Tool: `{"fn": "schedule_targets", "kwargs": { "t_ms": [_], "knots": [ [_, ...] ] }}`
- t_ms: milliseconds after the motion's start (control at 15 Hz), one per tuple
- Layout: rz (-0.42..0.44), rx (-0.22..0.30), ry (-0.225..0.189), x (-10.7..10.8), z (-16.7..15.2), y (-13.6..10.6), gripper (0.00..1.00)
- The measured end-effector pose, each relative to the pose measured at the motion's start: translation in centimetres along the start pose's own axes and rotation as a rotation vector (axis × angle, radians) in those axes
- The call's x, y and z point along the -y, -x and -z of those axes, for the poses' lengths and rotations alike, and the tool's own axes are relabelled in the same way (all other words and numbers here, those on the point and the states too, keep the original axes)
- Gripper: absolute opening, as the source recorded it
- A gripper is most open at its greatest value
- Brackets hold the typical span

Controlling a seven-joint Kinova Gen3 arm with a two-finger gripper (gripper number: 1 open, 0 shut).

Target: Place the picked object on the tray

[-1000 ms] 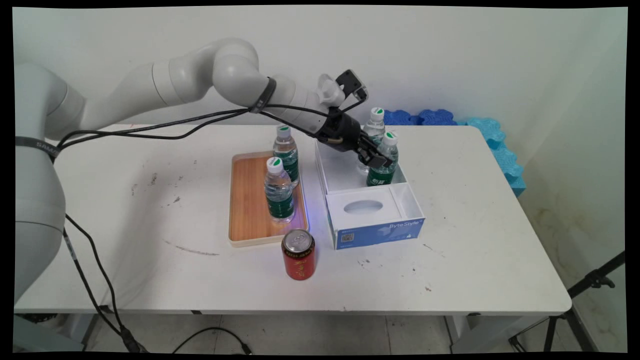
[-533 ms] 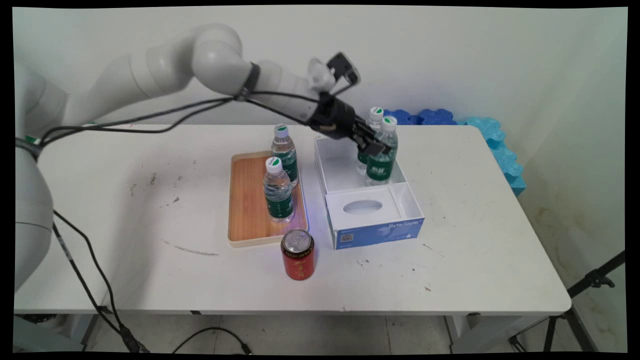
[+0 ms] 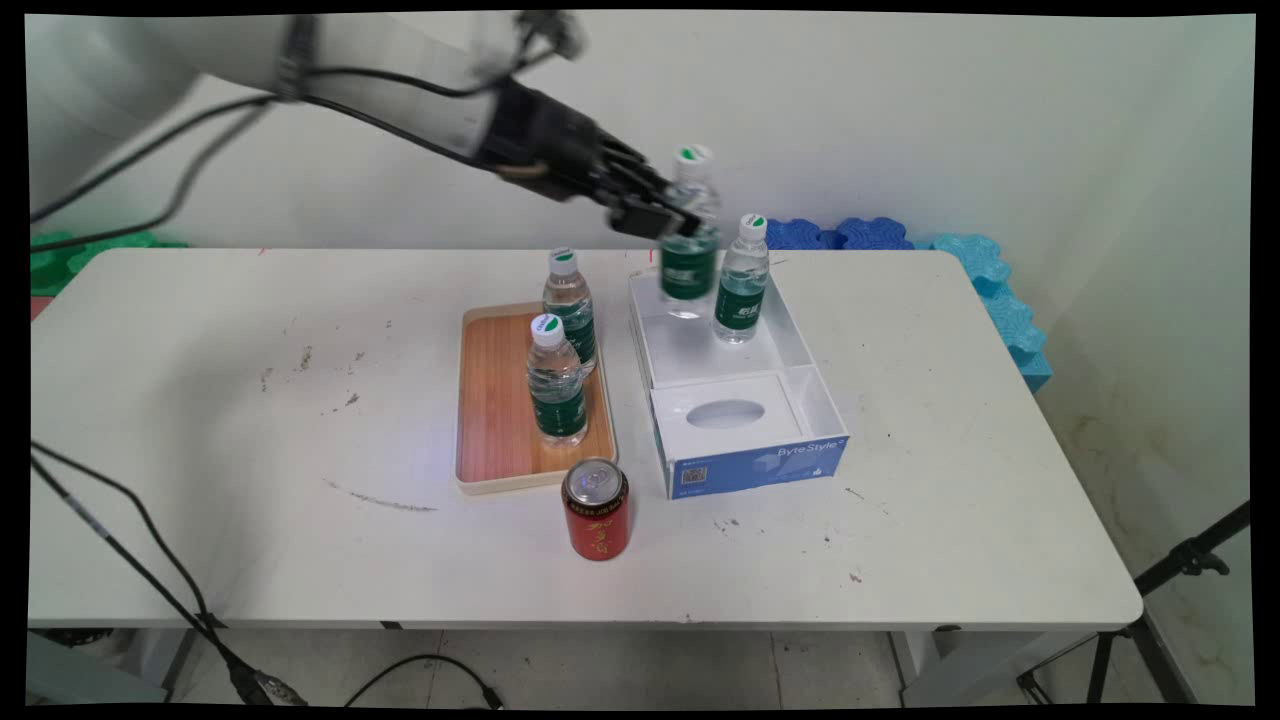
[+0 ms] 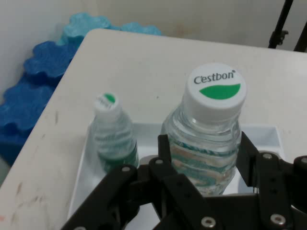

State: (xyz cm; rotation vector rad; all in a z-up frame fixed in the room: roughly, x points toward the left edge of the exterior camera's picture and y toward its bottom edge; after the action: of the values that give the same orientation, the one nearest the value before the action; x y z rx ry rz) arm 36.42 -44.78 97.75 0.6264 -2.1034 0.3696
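Main view: the end effector [image 3: 668,222] is clamped on a water bottle [image 3: 689,245], holding it in the air above the far end of the white box [image 3: 745,420]. A second bottle [image 3: 742,282] stands upright inside that box, just beside the held one. Two more bottles [image 3: 560,372] stand on the wooden tray [image 3: 490,400], and a red can [image 3: 596,508] sits on the surface [image 3: 950,450] near the tray's front edge.

Hand view: both fingers [image 4: 165,151] press the held bottle's [image 4: 211,139] sides below its white Cestbon cap; it seems upright, though blur makes that uncertain. The other bottle [image 4: 112,136] stands in the box [image 4: 84,179] beyond.

gripper [image 3: 668,222] raised high, fingers [image 4: 164,152] clamped.
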Motion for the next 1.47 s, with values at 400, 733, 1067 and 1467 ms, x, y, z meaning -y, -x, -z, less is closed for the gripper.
{"fn": "schedule_targets", "kwargs": {
  "t_ms": [400,733,1067,1467],
  "knots": [
    [0.02,0.032,-0.019,1.4,9.0,4.4,0.0],
    [0.041,0.09,-0.041,2.1,14.5,9.0,0.0],
    [0.062,0.124,-0.045,2.0,17.0,12.8,0.0],
    [0.113,0.108,-0.023,0.5,15.7,15.4,0.0]
  ]
}}
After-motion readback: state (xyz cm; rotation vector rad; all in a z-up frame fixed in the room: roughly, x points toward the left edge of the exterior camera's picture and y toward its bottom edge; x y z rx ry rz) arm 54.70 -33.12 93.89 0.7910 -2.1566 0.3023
